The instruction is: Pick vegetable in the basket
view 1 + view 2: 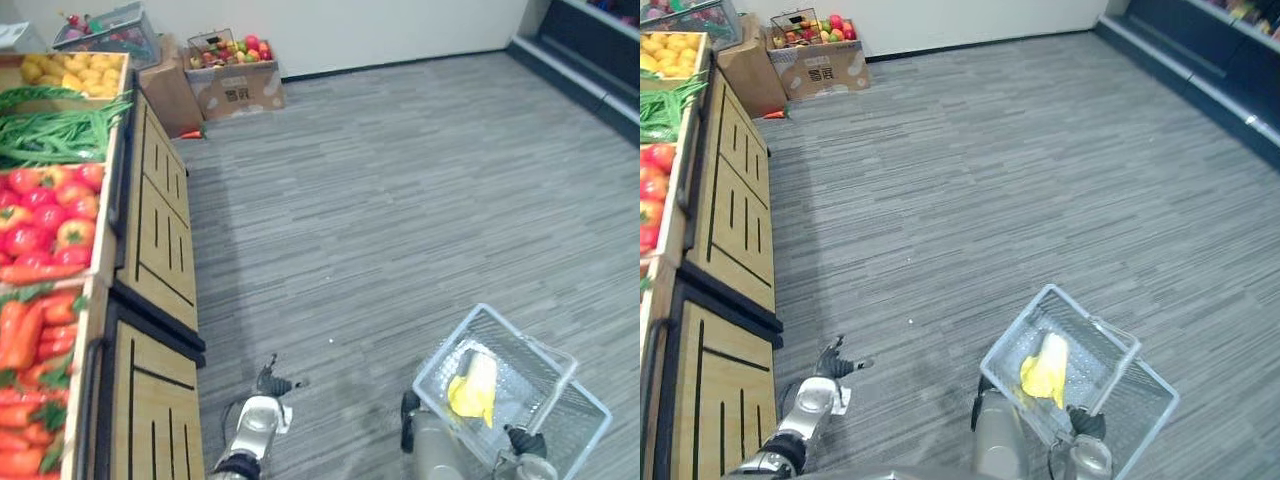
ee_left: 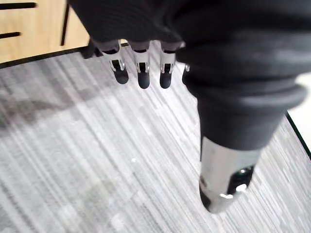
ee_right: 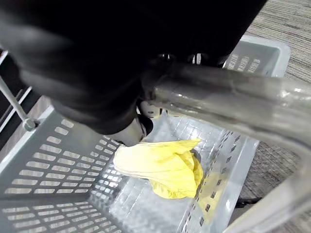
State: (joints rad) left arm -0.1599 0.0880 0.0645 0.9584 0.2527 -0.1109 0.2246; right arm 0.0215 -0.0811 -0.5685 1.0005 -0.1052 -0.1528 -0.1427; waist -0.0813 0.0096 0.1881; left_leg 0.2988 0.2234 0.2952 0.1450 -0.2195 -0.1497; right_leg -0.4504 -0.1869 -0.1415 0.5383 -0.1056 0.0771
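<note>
Grey striped floor [image 1: 400, 180] runs all around. On my left I see a wooden stand [image 1: 160, 250] with four heaps: carrots [image 1: 35, 380], tomatoes [image 1: 45, 215], green beans [image 1: 55, 135] and yellow fruit [image 1: 80, 70]. Two cardboard boxes [image 1: 240, 90] sit by the far wall. My left hand [image 1: 272, 383] hangs over the floor, fingers loose, holding nothing. On the right, one yellow leafy vegetable [image 1: 475, 388] lies inside one grey basket [image 3: 43, 160]. My right hand [image 1: 525, 440] curls round its handle [image 3: 228, 99].

Bright, even light — soft shadow on floor [image 1: 240, 260] beside stand [image 1: 160, 240].
</note>
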